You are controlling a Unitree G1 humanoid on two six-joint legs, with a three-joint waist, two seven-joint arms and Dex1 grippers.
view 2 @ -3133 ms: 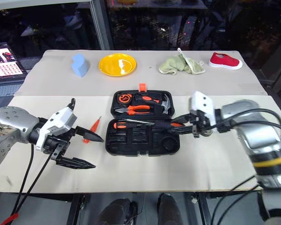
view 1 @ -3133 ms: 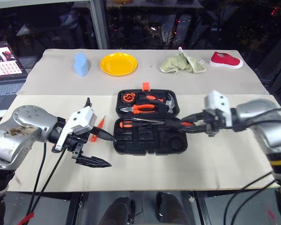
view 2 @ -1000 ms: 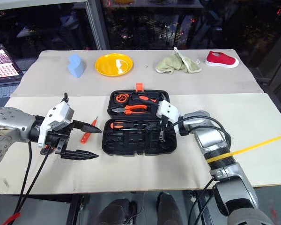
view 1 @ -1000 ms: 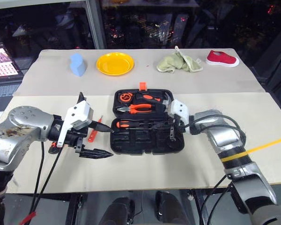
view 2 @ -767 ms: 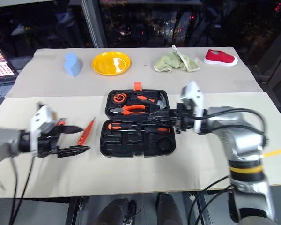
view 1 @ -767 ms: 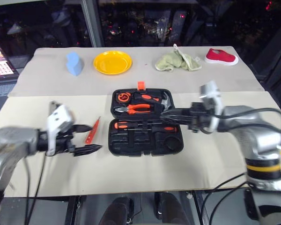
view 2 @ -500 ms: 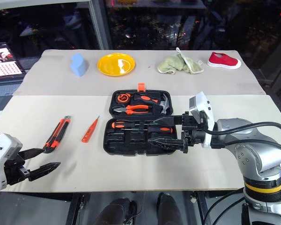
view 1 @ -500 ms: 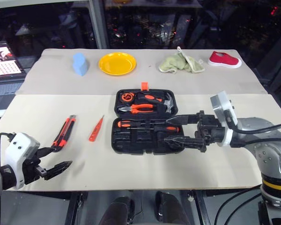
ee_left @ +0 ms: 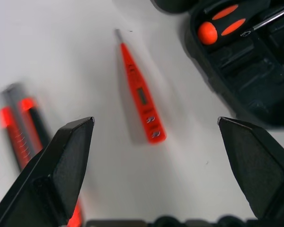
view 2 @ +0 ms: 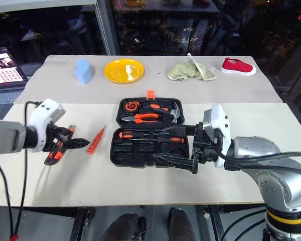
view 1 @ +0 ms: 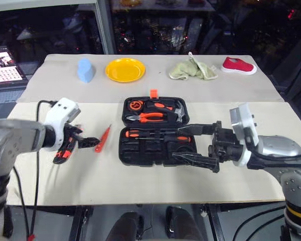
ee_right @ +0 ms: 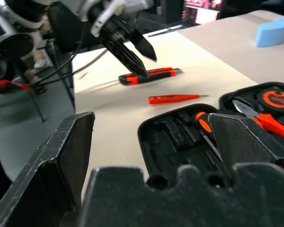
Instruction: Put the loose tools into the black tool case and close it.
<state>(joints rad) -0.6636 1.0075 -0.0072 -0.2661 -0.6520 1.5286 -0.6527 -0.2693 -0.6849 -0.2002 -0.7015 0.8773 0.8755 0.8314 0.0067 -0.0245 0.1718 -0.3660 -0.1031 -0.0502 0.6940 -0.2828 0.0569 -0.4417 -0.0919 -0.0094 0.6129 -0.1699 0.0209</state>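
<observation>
The black tool case (view 1: 155,150) lies open at the table's middle, with two black-and-orange screwdrivers (view 1: 140,134) (view 1: 179,138) in its near half. To its left, on the table, lie the slim orange tester screwdriver (view 1: 103,138) and the orange-and-black utility knife (view 1: 64,151). My left gripper (view 1: 83,142) hovers open just over the knife, pointing towards the tester (ee_left: 141,97). At the case's right front corner my right gripper (view 1: 193,144) is open, holding nothing.
Orange-handled pliers (view 1: 150,116), a hammer (view 1: 178,108) and a tape measure (view 1: 136,104) sit in the case's far half. Along the back stand a blue block (view 1: 85,69), a yellow plate (view 1: 125,69), a green cloth (view 1: 193,69) and a red shoe (view 1: 239,65).
My right gripper has opened, left a screwdriver in the case and drawn back to the case's right front. My left gripper dropped towards the table's front edge, then came up over the knife.
</observation>
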